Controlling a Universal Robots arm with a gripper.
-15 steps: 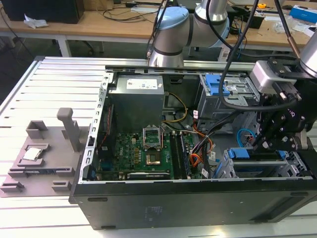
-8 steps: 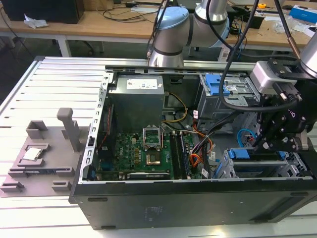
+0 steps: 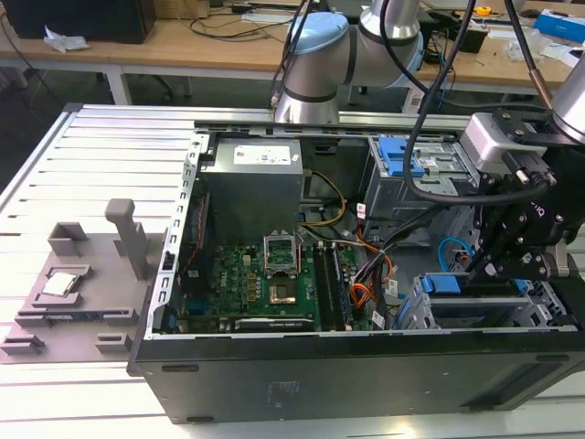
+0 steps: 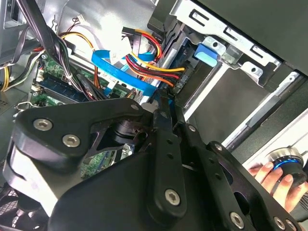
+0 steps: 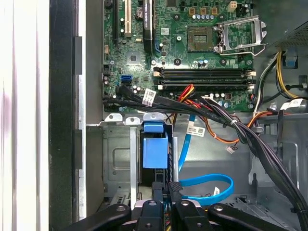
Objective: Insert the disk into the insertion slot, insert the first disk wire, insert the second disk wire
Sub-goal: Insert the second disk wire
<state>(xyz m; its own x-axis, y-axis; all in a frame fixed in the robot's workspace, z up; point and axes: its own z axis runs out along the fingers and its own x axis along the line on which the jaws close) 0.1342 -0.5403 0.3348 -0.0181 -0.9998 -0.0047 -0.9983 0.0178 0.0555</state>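
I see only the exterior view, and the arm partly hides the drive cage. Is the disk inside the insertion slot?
Observer: In the first wrist view the disk, with its blue carrier, stands inside the grey insertion slot, just ahead of the gripper.
Operator: And the wires?
Observer: In the second wrist view a red-and-yellow wire bundle ends in a black connector at the slot; whether plugged, I cannot tell.
Operator: Anything else?
Observer: A hand rests on a blue-ringed knob.
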